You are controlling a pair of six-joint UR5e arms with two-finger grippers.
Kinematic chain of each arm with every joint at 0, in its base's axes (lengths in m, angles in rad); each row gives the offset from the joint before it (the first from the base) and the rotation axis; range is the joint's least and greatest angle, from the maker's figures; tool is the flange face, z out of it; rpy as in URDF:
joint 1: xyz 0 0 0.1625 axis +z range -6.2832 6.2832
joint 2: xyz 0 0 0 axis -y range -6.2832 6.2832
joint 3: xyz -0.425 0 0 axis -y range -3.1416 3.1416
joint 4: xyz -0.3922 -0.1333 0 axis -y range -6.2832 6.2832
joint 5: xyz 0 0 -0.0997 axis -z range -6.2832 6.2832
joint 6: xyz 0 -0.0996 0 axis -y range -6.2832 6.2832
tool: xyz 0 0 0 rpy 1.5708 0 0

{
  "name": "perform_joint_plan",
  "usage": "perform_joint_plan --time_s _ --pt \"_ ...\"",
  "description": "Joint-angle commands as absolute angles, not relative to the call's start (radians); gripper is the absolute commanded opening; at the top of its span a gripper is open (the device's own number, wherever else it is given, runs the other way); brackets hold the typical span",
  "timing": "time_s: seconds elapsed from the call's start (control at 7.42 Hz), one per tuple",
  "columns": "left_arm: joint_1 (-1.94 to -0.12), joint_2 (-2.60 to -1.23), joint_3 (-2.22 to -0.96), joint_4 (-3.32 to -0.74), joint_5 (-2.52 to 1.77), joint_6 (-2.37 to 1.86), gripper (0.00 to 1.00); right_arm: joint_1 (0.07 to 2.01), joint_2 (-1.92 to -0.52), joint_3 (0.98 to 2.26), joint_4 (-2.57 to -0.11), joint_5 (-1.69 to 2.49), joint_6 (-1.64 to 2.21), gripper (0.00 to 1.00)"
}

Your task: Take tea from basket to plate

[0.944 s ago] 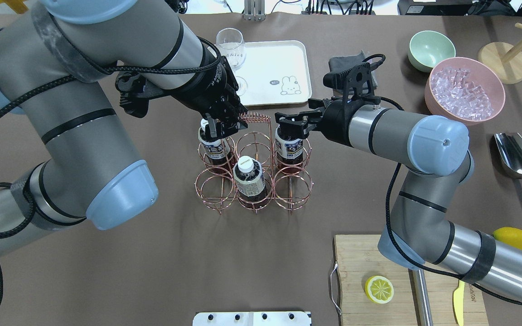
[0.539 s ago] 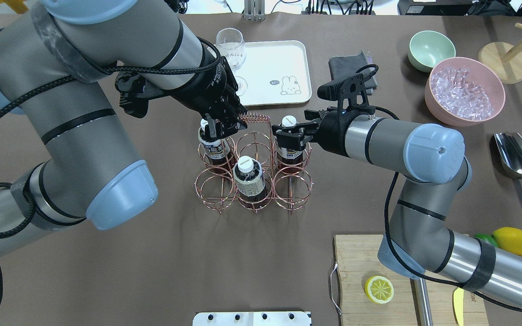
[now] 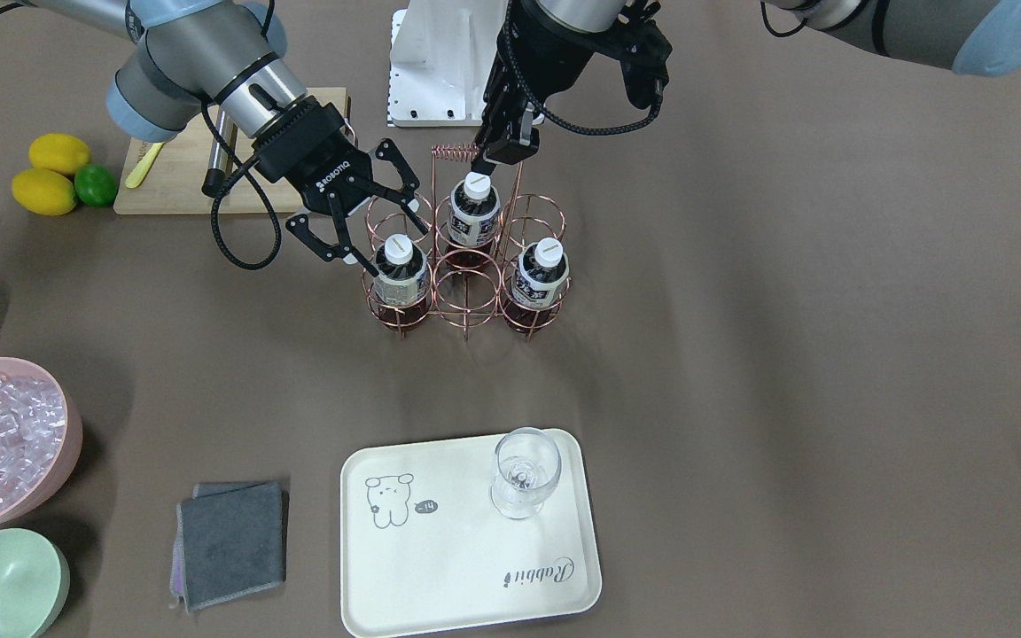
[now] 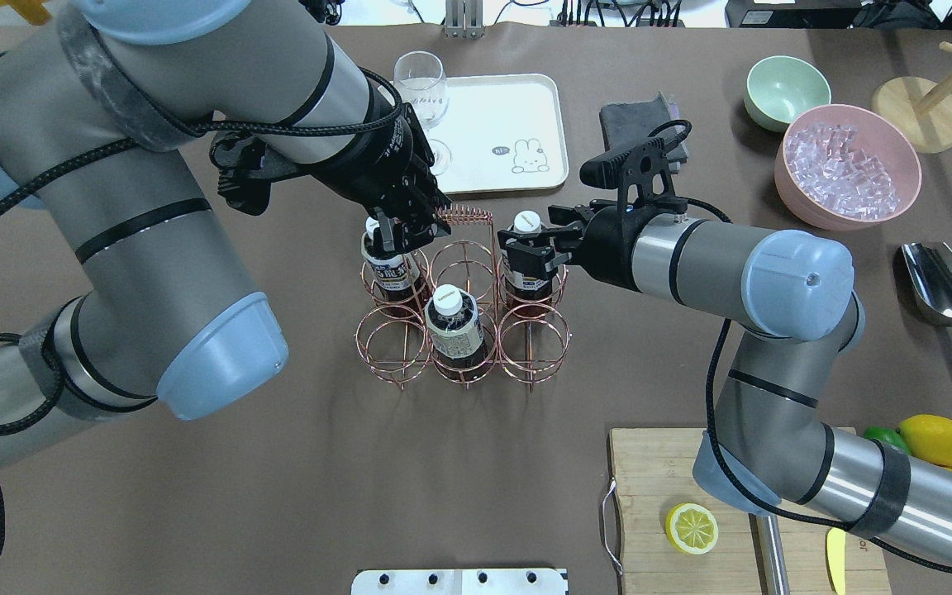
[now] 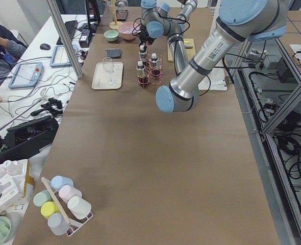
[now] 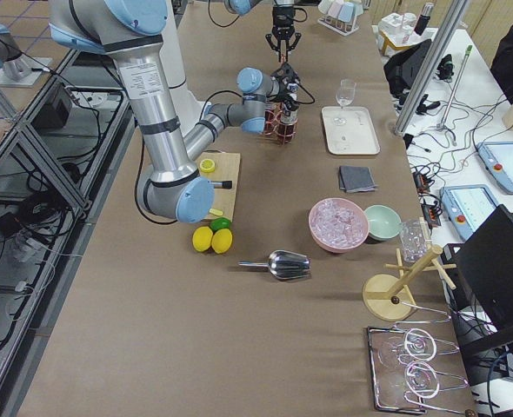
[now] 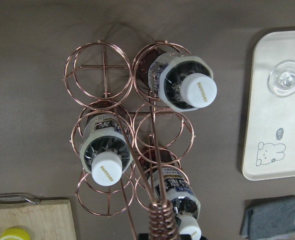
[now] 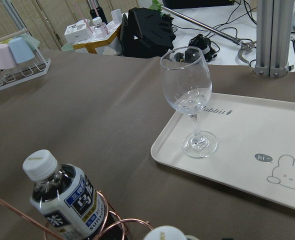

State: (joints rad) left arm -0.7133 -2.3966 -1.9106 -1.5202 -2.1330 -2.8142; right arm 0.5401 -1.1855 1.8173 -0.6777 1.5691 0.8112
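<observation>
I count three tea bottles standing in one copper wire basket [image 4: 358, 337] in the middle of the tabletop [image 3: 785, 354]. The basket has six rings. Three rings hold a bottle and three do not.

There is one cream plate [image 3: 440, 567] close to the edge across from the robot. One glass [image 3: 524, 474] stands on it. One grey cloth [image 3: 231, 540] lies beside the plate. Two bowls sit toward that edge's corner on the robot's right: a pink bowl [image 3: 67, 443] with ice and a green bowl [image 3: 58, 567]. I also see two lemons [image 3: 42, 191], one lime [image 3: 96, 184], one half lemon [image 4: 691, 527] on one wooden board [image 4: 658, 471], and one scoop [image 4: 943, 285].

The right tool [image 3: 385, 237] is spread wide. The tea [image 3: 400, 276] sits between its fingers, in the corner ring far from the robot on its right side. I cannot tell if the fingers touch it. The other two bottles [image 3: 473, 217] [image 3: 541, 275] have no tool around them.

The left tool [image 3: 497, 158] is pinched closed on the basket's wire handle [image 3: 453, 151].

The right arm lies low and nearly flat, and its tool points sideways at the basket. The left arm arches high, and its tool points down.
</observation>
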Motion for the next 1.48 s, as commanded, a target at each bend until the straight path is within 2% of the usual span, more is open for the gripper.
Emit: perform_joint_plan --time_s 0.0,0.4,0.67,1.21,1.35 --pt "-0.713 -2.393 -1.910 -1.520 -2.132 -2.813 0.00 0.540 -1.175 1.828 -0.716 1.534 0.718 0.76" --pt "-0.713 -2.393 -1.908 -1.520 -2.132 -2.810 0.00 0.540 -1.160 1.827 -0.747 1.505 0.699 0.75" --pt "-0.713 -2.393 -1.908 -1.520 -2.132 -2.810 0.00 0.540 -1.160 1.825 -0.749 1.505 0.699 0.46" --pt "-0.713 -2.391 -1.908 -1.522 -2.132 -2.806 0.00 0.540 -1.161 1.818 -0.749 1.496 0.703 0.46" --pt "-0.713 -2.391 -1.908 -1.522 -2.132 -2.806 0.00 0.540 -1.163 1.819 -0.749 1.497 0.701 0.28"
